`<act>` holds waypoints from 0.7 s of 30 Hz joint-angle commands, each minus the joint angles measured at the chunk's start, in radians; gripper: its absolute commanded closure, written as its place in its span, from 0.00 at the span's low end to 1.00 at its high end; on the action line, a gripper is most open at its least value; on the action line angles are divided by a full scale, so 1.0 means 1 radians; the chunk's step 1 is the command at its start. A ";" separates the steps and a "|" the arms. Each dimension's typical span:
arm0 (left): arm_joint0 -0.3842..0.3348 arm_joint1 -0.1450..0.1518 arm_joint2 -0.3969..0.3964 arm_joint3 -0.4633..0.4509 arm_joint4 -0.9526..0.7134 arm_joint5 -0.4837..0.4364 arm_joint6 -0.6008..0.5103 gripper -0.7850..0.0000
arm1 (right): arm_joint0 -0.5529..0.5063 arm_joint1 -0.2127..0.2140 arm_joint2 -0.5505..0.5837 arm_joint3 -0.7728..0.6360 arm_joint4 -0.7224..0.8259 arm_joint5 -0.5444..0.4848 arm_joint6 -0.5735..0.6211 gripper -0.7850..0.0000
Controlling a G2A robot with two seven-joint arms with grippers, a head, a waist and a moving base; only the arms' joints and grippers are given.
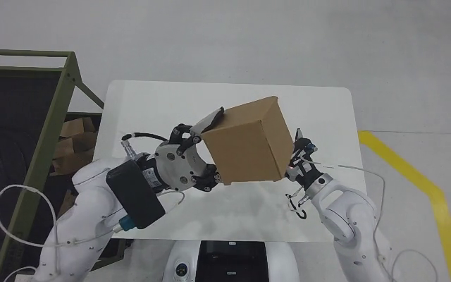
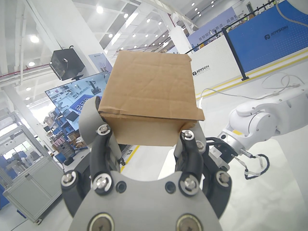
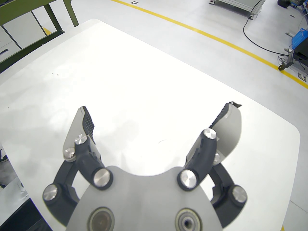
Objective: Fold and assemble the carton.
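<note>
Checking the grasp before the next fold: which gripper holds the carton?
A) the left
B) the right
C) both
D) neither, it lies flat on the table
A: the left gripper is clamped on one end of the carton, while the right gripper is open with nothing in it.

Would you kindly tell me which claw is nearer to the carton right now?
Left. The left claw is shut on the carton, gripping one side; the right claw sits open just beside the opposite side, holding nothing.
</note>
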 commanded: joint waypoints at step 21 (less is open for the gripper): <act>-0.108 0.019 0.016 0.152 -1.013 -0.272 -0.390 1.00 | 0.000 0.000 0.000 0.000 0.000 0.000 0.000 0.00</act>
